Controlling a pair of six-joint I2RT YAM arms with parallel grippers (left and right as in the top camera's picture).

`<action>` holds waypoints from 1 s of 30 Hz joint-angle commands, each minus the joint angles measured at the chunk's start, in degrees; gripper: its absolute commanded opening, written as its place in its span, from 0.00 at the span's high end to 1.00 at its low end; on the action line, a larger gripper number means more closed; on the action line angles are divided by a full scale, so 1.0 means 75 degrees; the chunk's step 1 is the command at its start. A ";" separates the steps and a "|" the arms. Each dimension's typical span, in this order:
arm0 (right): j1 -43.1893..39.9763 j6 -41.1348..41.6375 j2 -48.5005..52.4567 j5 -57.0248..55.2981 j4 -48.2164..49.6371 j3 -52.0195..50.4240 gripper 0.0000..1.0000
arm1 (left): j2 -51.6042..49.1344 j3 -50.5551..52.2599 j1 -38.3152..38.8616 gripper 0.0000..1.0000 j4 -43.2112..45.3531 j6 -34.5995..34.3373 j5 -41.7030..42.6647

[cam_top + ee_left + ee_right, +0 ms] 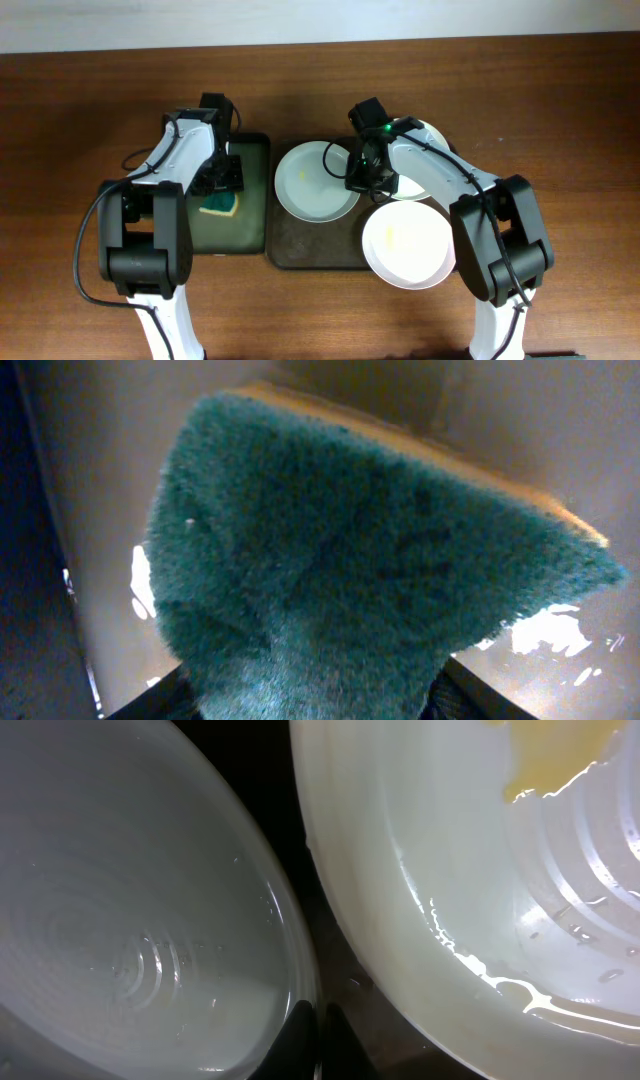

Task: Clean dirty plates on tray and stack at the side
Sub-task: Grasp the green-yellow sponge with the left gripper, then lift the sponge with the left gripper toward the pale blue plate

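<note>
Three white plates lie on the dark brown tray [300,252]: a left plate [312,185] with a faint yellow smear, a back right plate [420,182] partly under my right arm, and a front plate [408,245] overhanging the tray's right edge. My right gripper [360,180] is down between the left and back right plates. In the right wrist view its fingers [320,1040] are closed on the rim of the clean-looking plate [130,920], beside the smeared plate [450,870]. My left gripper [225,172] is closing on a green and yellow sponge [340,560] over the green tray.
The narrow dark green tray [255,200] stands left of the brown tray, and the sponge [220,204] rests on it. Brown wooden table [580,120] lies on all sides. Black cables trail from both arms.
</note>
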State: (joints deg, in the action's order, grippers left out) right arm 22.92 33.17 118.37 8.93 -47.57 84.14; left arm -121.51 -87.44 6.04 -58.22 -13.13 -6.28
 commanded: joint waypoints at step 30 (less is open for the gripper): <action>-0.0009 0.0012 0.0026 0.0009 -0.0058 -0.0047 0.96 | 0.4561 -0.0175 0.0376 1.00 0.0819 -0.0015 -0.0629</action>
State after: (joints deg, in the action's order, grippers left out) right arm 22.92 33.17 118.37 8.93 -47.72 84.14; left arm -87.48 -88.77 8.43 -53.15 -13.10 -9.30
